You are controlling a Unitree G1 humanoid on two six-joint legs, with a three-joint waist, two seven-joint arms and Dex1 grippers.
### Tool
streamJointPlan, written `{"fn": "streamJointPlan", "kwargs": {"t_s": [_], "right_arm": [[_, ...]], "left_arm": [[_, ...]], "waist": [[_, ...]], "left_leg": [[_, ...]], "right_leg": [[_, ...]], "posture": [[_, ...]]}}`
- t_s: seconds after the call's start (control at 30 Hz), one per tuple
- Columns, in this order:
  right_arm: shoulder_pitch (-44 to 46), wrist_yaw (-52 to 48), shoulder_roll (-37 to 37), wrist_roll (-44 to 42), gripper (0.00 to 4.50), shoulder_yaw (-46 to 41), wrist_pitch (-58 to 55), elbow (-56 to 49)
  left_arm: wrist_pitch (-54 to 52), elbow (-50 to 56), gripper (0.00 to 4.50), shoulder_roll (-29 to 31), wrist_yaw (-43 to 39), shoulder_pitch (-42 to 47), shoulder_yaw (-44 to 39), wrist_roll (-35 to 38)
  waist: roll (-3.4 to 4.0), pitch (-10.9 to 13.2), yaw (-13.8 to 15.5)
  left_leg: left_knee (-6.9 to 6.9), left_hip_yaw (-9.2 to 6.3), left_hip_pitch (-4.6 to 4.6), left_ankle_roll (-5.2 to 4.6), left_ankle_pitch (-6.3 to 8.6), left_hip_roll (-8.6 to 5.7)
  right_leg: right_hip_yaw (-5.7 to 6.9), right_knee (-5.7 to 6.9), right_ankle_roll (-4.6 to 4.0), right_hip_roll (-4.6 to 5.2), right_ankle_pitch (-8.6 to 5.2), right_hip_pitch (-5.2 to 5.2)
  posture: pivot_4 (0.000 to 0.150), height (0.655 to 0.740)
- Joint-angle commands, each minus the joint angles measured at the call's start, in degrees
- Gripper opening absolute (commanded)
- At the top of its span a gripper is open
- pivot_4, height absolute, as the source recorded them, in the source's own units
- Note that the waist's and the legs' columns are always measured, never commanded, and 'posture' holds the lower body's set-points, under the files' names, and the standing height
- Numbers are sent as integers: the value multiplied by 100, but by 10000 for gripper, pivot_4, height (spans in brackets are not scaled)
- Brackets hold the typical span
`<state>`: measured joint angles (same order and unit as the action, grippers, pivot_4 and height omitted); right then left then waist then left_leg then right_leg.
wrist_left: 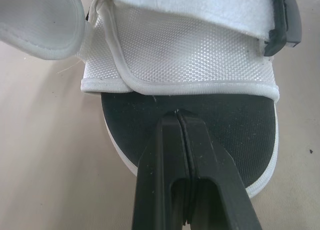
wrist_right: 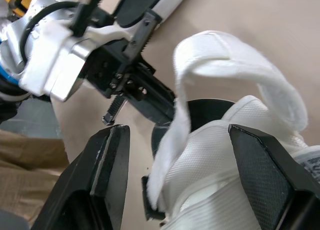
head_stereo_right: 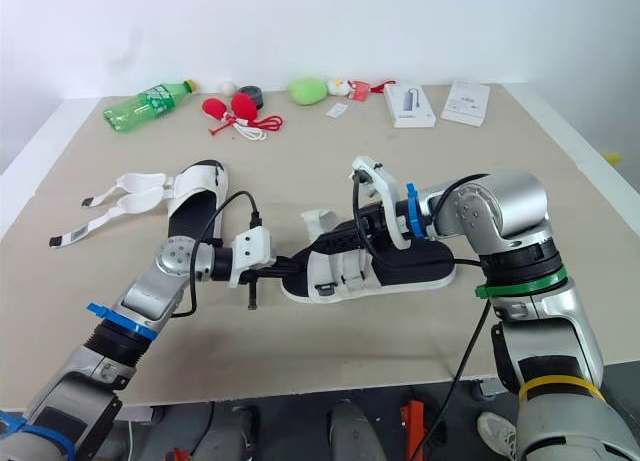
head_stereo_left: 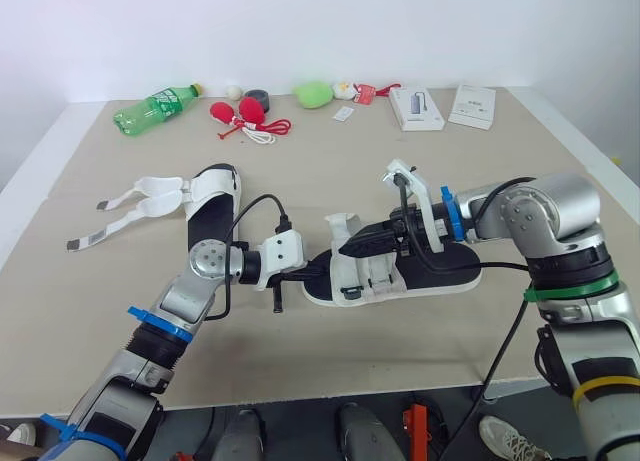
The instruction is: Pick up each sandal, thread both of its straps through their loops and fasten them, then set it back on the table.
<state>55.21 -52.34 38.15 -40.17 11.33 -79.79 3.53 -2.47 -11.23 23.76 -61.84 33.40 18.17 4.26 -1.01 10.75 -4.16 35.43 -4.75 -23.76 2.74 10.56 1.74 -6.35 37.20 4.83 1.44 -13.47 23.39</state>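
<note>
One white sandal with a black footbed (head_stereo_left: 445, 277) lies mid-table, toe toward my left arm. My left gripper (head_stereo_left: 318, 270) is shut, its joined fingertips (wrist_left: 179, 121) resting on the toe of the footbed, just short of the white mesh upper (wrist_left: 185, 45). My right gripper (wrist_right: 187, 150) is open, its black fingers (wrist_right: 107, 175) standing wide on either side of that upper. A loose white strap (wrist_right: 225, 60) arches up between them. The second sandal (head_stereo_left: 212, 206) lies at the left rear, its two straps (head_stereo_left: 135, 203) spread out flat and unfastened.
Along the far edge lie a green bottle (head_stereo_left: 155, 108), red maracas with a cord (head_stereo_left: 240, 113), a black tape roll (head_stereo_left: 257, 98), a green toy (head_stereo_left: 313, 93) and two white boxes (head_stereo_left: 416, 108). The table's front edge (head_stereo_left: 330, 396) runs close below both arms.
</note>
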Motion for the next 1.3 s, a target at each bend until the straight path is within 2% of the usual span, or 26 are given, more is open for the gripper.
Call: {"fn": "streamJointPlan", "kwargs": {"t_s": [0.03,0.1,0.23,0.3,0.47,0.7,0.87,1.3], "right_arm": [[198,45,-101,-27,30338,-216,-37,6],[195,79,-157,-26,26025,-246,-43,18],[284,239,-362,-18,7011,-448,-46,213],[311,248,-362,17,656,-443,16,245],[188,226,-307,-69,656,-449,-103,28],[-728,543,-364,-313,656,-719,-384,-1087],[-989,735,-420,-433,656,-975,-487,-1441],[-713,780,-364,-221,656,-883,57,-1119]], "left_arm": [[-59,-117,0,23,-42,-47,121,-130],[-64,-110,0,20,-35,-49,123,-132],[-65,-94,0,35,-30,-67,114,-131],[-60,-98,0,35,-26,-71,116,-134],[-49,-105,0,33,-19,-69,118,-142],[-53,-81,0,43,-27,-93,126,-142],[-41,-108,0,47,-52,-77,134,-145],[20,-222,0,-7,-110,6,165,-159]], "waist": [[0,0,0],[0,0,0],[0,0,-1],[0,0,1],[1,0,0],[0,0,3],[1,-1,2],[1,-1,2]], "left_leg": [[0,0,0,0,0,0],[1,0,0,0,0,0],[1,0,0,0,0,0],[1,0,0,0,0,0],[1,0,0,0,0,0],[-1,-1,-1,0,0,-1],[-1,-1,1,0,0,0],[0,-1,1,0,0,0]], "right_leg": [[0,0,0,0,0,0],[0,0,1,0,1,0],[0,0,1,0,2,0],[0,0,1,0,2,0],[0,0,1,0,2,0],[0,0,1,0,-2,-1],[0,0,2,-1,-1,-2],[0,0,1,-1,0,-2]], "posture": [[1500,7400],[1500,7400],[1500,7400],[1500,7400],[1500,7400],[1500,7400],[1500,7400],[1500,7400]]}}
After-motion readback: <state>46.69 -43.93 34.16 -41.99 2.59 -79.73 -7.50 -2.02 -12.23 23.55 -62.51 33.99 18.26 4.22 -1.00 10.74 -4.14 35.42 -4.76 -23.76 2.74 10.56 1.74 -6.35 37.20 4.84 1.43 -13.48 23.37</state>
